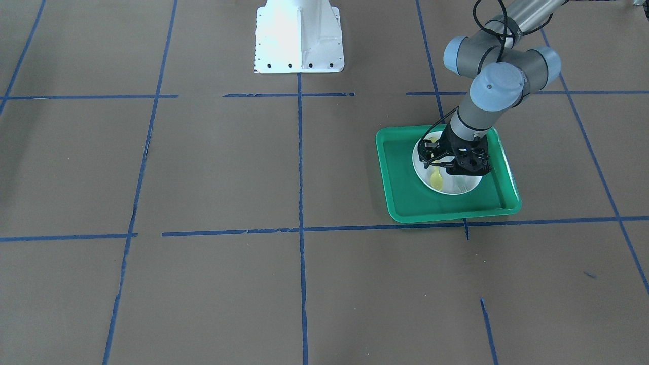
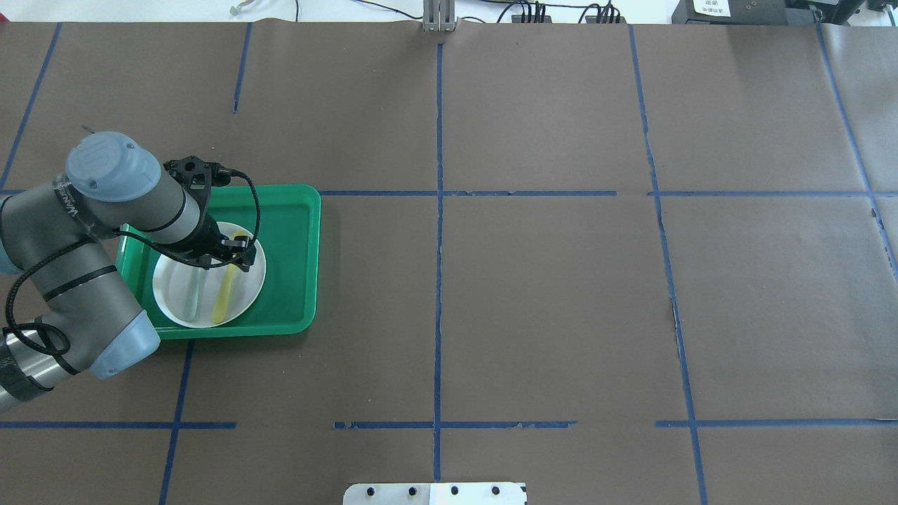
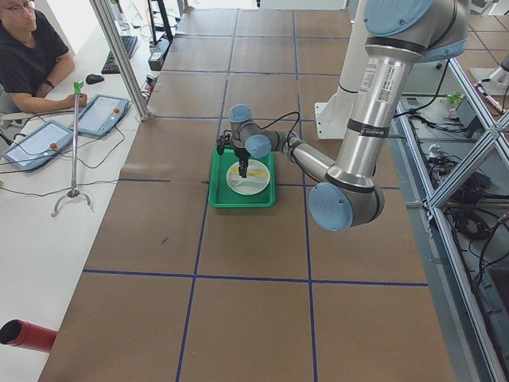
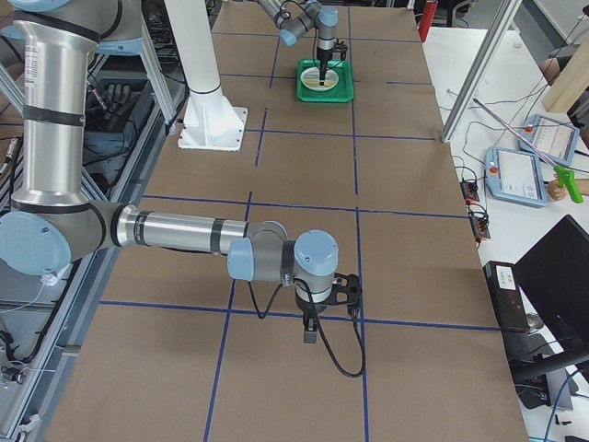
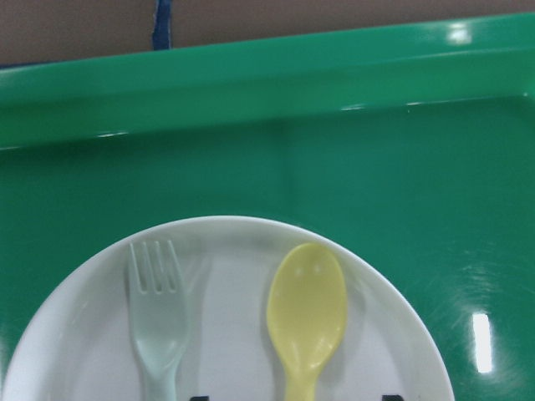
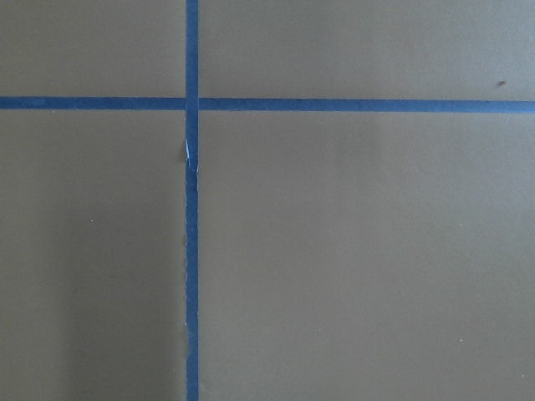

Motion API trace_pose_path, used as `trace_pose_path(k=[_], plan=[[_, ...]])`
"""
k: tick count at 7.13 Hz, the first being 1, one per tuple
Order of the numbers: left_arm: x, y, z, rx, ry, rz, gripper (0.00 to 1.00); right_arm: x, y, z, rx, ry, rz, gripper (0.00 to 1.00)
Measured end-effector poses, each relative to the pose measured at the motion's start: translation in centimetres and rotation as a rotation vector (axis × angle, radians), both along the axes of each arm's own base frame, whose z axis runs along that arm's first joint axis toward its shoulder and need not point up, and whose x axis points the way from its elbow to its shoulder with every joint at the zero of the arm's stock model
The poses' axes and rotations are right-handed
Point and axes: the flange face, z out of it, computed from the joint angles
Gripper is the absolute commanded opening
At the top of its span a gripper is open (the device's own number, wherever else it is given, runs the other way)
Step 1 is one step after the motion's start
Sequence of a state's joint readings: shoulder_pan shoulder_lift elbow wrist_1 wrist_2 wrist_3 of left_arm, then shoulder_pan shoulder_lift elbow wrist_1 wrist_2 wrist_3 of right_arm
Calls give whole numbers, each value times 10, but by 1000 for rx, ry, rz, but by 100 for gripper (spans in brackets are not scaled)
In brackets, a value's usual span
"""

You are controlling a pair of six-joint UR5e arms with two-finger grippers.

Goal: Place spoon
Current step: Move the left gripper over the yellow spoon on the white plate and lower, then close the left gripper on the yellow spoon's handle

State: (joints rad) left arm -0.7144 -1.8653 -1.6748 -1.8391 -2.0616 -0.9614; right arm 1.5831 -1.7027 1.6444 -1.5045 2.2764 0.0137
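Note:
The yellow spoon (image 2: 224, 294) lies flat on a white plate (image 2: 245, 277) inside a green tray (image 2: 295, 266). In the left wrist view the spoon (image 5: 307, 309) lies bowl up beside a pale grey-green fork (image 5: 156, 317) on the plate (image 5: 226, 334). My left gripper (image 2: 228, 257) hangs just over the plate's far part, open. Its dark fingertips (image 5: 198, 398) just show on either side of the spoon's handle, not closed on it. In the front view the gripper (image 1: 446, 165) stands above the spoon (image 1: 436, 180). My right gripper (image 4: 311, 333) hovers over bare table, far from the tray. I cannot tell whether it is open or shut.
The tray (image 1: 405, 203) sits on brown paper marked with blue tape lines (image 2: 438, 210). The robot's white base (image 1: 299, 38) stands at the table's robot side. An operator (image 3: 32, 56) sits at a side desk with tablets.

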Motion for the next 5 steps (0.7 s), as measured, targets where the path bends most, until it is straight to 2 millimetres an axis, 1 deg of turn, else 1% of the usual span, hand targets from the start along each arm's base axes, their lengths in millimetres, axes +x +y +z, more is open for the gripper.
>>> trace_pose_path(k=[1, 2, 3, 5], plan=[[1, 0, 2, 2, 3, 1, 62, 0, 0, 0, 0, 0, 0, 100], [1, 0, 2, 3, 6, 2, 55, 0, 0, 0, 0, 0, 0, 100], [2, 0, 2, 4, 7, 2, 52, 0, 0, 0, 0, 0, 0, 100], [2, 0, 2, 4, 7, 2, 52, 0, 0, 0, 0, 0, 0, 100]])
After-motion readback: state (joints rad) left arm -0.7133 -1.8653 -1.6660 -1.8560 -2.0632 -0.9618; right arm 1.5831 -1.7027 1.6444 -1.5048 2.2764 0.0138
